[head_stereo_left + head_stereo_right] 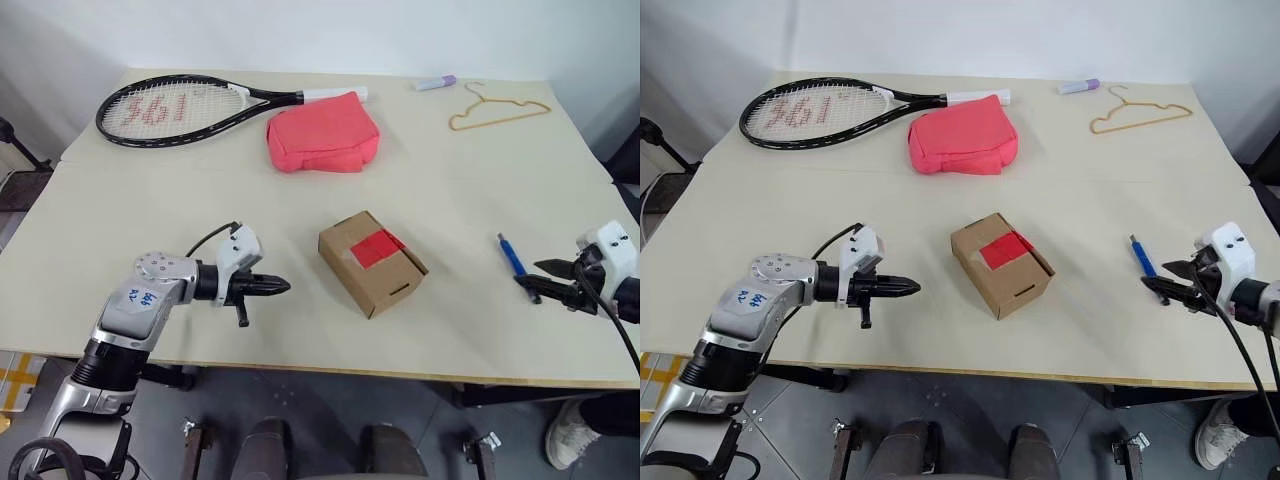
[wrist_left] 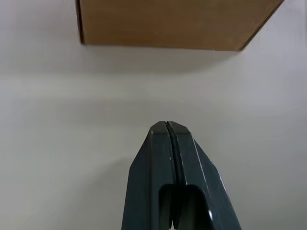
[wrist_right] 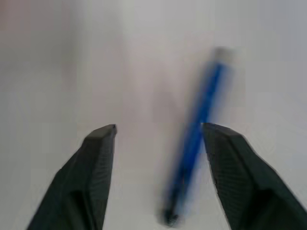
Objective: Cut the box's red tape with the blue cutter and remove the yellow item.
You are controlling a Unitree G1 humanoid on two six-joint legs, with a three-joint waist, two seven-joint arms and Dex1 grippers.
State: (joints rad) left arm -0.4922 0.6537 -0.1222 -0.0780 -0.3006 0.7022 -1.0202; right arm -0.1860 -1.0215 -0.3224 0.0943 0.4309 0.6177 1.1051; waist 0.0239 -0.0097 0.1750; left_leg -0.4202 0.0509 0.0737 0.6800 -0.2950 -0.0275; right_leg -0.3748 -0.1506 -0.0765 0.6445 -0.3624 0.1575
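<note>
The brown cardboard box (image 1: 372, 264) stands near the middle of the table, with the red tape (image 1: 378, 246) across its closed top flaps. My left gripper (image 1: 282, 287) is shut and empty, pointing at the box from its left with a gap between them; the left wrist view has the box's side (image 2: 172, 24) ahead of the shut fingertips (image 2: 165, 126). The blue cutter (image 1: 512, 256) lies flat on the table to the right of the box. My right gripper (image 3: 158, 127) is open just at the cutter's near end, and the cutter (image 3: 196, 129) lies between the two fingers. The yellow item is in view.
At the back of the table lie a black racket (image 1: 180, 105), a pink-red fabric pouch (image 1: 322, 134), a lilac marker (image 1: 436, 83) and a gold wire hanger (image 1: 497, 112). The table's front edge (image 1: 330, 370) runs just below both grippers.
</note>
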